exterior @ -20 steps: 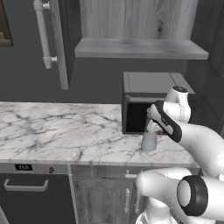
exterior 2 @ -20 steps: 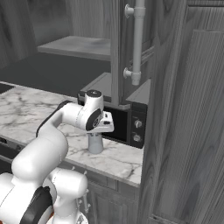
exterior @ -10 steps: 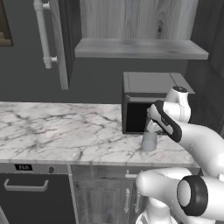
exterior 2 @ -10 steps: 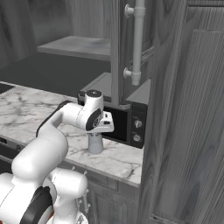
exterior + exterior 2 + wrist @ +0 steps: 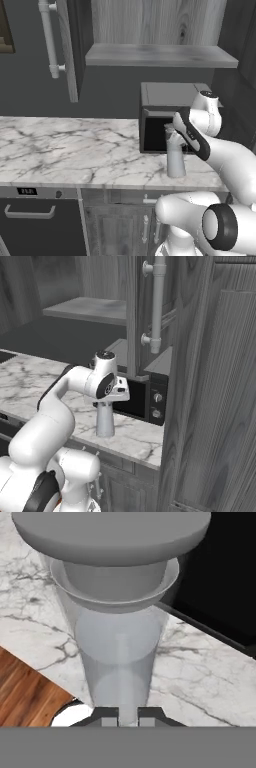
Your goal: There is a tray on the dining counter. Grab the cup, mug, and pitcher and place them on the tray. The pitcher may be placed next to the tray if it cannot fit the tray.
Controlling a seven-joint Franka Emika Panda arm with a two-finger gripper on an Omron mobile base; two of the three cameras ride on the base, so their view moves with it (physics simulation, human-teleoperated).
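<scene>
Grey-veined marble worktop (image 5: 75,150), dark microwave (image 5: 165,117), wooden shelf (image 5: 160,55).

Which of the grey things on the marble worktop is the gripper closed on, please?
The pitcher, the tall translucent cylinder; the gripper pinches its handle. The dark boxy microwave behind stands untouched.

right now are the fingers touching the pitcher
Touching: in the hand view both fingers press on the pitcher handle, with no gap showing.

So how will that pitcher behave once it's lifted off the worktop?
Probably tippy: the pitcher is tall and slim on a narrow base. It looks rigid and likely smooth, so it may slip or swing, since the gripper pinches something narrow at its side. It appears empty, so probably light.
</scene>
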